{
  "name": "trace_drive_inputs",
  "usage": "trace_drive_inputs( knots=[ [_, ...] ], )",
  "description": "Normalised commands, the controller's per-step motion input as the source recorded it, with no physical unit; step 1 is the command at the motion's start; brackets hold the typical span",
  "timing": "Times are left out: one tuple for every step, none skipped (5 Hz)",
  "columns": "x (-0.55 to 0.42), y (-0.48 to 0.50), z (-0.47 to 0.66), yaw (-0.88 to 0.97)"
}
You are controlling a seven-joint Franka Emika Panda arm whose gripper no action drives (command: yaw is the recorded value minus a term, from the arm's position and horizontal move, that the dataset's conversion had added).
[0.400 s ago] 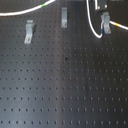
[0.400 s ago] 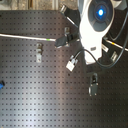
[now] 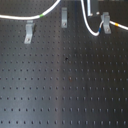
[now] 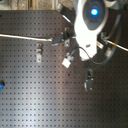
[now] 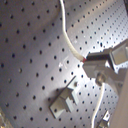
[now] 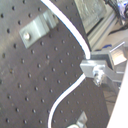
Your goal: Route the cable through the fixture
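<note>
While the gripper (image 6: 92, 62) pinches the cable (image 3: 22, 19), the cord lies along the board's (image 3: 65, 85) far edge.
In the first exterior view, it runs from ten o'clock past three clips (image 3: 29, 33), looping down at two o'clock.

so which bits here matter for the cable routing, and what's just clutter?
Job:
- cable
- three metal fixture clips
- gripper, shut on the cable

Lying about:
- small blue object at the second exterior view's left edge

Soft, low-resolution blur in all views; even overhead light, faint sheen on the dark perforated board (image 3: 65, 85).
</note>
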Motion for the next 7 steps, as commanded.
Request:
trace_drive_inputs(
  knots=[
    [-0.447, -0.356, 0.09, -0.04],
    [-0.353, -0.17, 0.24, -0.13],
    [-0.316, -0.077, 0.29, -0.17],
    [-0.219, 0.088, 0.37, -0.12],
    [-0.204, 0.165, 0.41, -0.05],
    [-0.188, 0.09, 0.36, -0.03],
    [-0.192, 0.038, 0.3, 0.0]
  ],
)
